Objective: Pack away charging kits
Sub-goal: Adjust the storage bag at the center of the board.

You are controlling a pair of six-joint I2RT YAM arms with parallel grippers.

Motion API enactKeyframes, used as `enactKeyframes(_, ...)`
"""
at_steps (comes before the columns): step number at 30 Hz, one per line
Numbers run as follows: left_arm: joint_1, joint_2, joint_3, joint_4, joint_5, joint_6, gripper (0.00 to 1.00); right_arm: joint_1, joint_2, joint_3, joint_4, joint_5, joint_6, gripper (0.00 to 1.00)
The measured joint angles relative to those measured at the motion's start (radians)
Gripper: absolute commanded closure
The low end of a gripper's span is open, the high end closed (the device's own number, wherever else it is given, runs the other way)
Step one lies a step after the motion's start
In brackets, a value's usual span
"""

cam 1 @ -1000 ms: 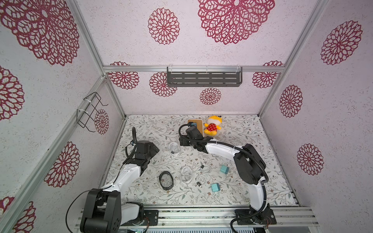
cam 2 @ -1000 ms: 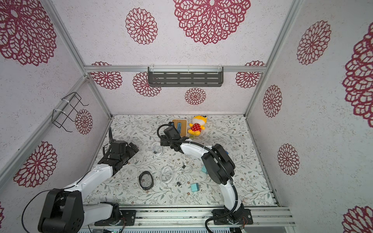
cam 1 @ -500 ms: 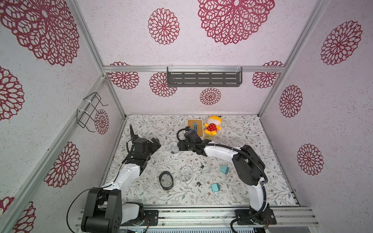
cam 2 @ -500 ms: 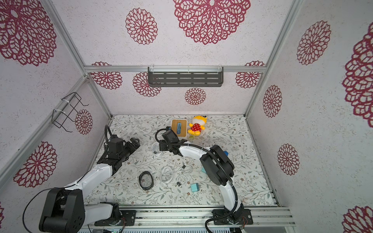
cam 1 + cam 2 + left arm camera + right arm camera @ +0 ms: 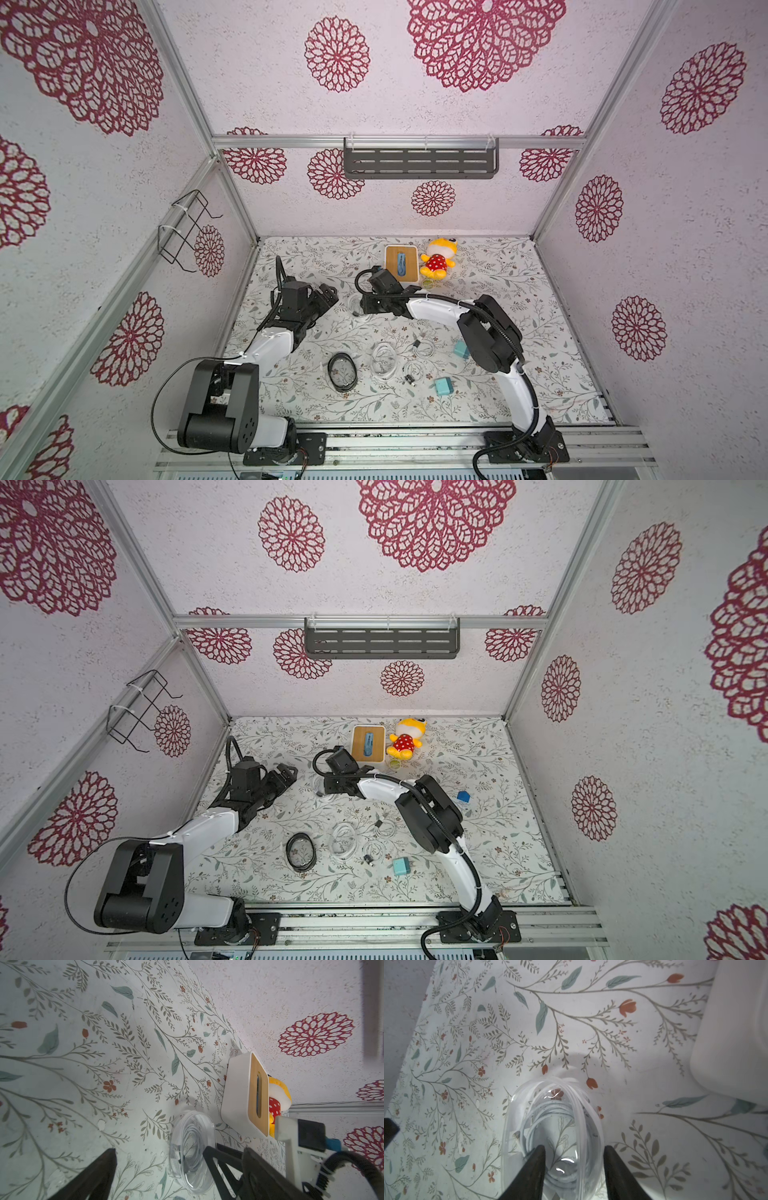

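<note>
With the coiled cable (image 5: 550, 1108) in the clear case (image 5: 508, 1136) lying between its partly spread fingers (image 5: 533, 1167), the right hand (image 5: 574, 1148) should centre and squeeze gently, while the left hand (image 5: 330, 296), spread wide, hovers nearby.

Left arm (image 5: 270, 345): white shell links between black joint housings. The shoulder block (image 5: 218, 409) is large, black and round-ended, with small round marks on its flat face. A thin black cable (image 5: 156, 399) loops out from it.

Right arm (image 5: 432, 309): same white-and-black build. A black ribbed hose (image 5: 440, 296) runs along the link, held by white zip ties (image 5: 459, 305).

Base plates (image 5: 528, 451): black, flat, with small screws.

Left gripper (image 5: 328, 294): all black, blocky.

Right gripper (image 5: 574, 1147): fingers (image 5: 532, 1169) are matt black and taper to narrow tips. Seen in the left wrist view, a white bracket (image 5: 288, 1136) carries a black box camera (image 5: 310, 1135) with a blue plug (image 5: 332, 1144).
</note>
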Motion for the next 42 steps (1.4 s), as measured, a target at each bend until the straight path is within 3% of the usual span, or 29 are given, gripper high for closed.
enactKeyframes(6, 0.000, 0.033, 0.014, 0.010, 0.033, -0.011, 0.04, 0.000, 0.015, 0.019, -0.011, -0.001, 0.015, 0.92)
enactKeyframes(9, 0.000, 0.064, 0.029, 0.010, 0.049, -0.016, 0.04, 0.000, 0.015, 0.027, -0.013, 0.004, 0.022, 1.00)
enactKeyframes(18, 0.000, 0.159, 0.080, 0.009, 0.109, -0.024, 0.04, 0.000, 0.015, 0.020, -0.006, 0.021, 0.025, 1.00)
enactKeyframes(30, 0.000, 0.275, 0.120, 0.032, 0.222, -0.054, 0.03, 0.000, -0.064, -0.158, 0.126, 0.020, 0.049, 1.00)
enactKeyframes(42, 0.000, 0.369, 0.153, 0.068, 0.318, -0.091, 0.03, -0.006, -0.073, -0.211, 0.199, 0.014, 0.077, 1.00)
